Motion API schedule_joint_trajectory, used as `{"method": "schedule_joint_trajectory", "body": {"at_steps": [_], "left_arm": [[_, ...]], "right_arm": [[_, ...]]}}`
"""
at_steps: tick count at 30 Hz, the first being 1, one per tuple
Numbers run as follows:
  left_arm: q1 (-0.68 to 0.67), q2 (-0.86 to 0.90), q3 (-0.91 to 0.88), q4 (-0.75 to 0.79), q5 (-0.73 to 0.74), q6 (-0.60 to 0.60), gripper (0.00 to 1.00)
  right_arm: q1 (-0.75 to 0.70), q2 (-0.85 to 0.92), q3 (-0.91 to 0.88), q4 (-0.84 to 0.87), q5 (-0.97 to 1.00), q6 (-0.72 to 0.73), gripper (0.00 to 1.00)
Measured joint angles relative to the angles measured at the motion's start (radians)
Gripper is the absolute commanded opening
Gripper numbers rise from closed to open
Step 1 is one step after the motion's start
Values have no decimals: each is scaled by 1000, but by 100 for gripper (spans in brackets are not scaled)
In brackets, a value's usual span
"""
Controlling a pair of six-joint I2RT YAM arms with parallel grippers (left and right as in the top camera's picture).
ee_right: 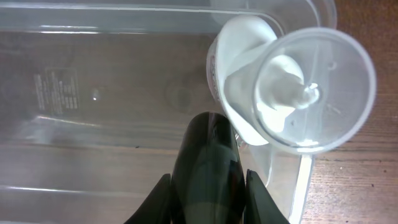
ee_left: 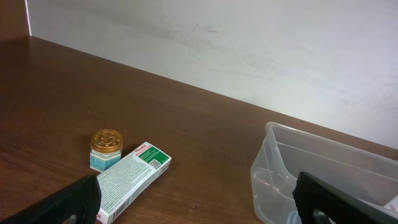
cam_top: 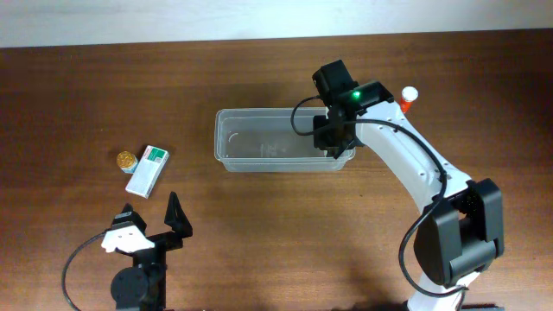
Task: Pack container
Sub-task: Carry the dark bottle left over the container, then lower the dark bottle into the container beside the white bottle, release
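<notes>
Right gripper [cam_top: 333,138]: we are finding it over the right end of the container [cam_top: 276,112], beside a bottle [ee_right: 292,87], presumably packing; gripping a dark object.
Left gripper [cam_top: 151,222]: we are seeing it parked, jaws apart.

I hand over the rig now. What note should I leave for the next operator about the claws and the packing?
Left claw: open, empty, near the white-and-green box and gold-lidded jar.
Right claw: over the right end of the container; closed on a dark object.
Done: white bottle with clear cap appears to be inside that end.
Left: box, jar and orange-capped bottle lie outside on the table.
</notes>
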Motion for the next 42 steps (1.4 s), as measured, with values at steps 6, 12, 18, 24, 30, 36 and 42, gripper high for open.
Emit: {"method": "schedule_joint_trajectory", "body": {"at_steps": [6,12,18,24,30,36,42], "left_arm": [[0,0,0,0,0,0,99],[0,0,0,0,0,0,99],[0,0,0,0,0,0,99],[0,0,0,0,0,0,99],[0,0,0,0,0,0,99],[0,0,0,0,0,0,99],[0,0,0,0,0,0,99]], "right_arm": [[0,0,-21,13,3,33,17],[0,2,-51,41,4,50,17],[0,2,-58,54,11,59,17],[0,18,-58,65,27,70,16],[0,56,-58,78,30,76,16],[0,75,-58,90,34,77,16],[0,75,-58,95,39,81,50]]}}
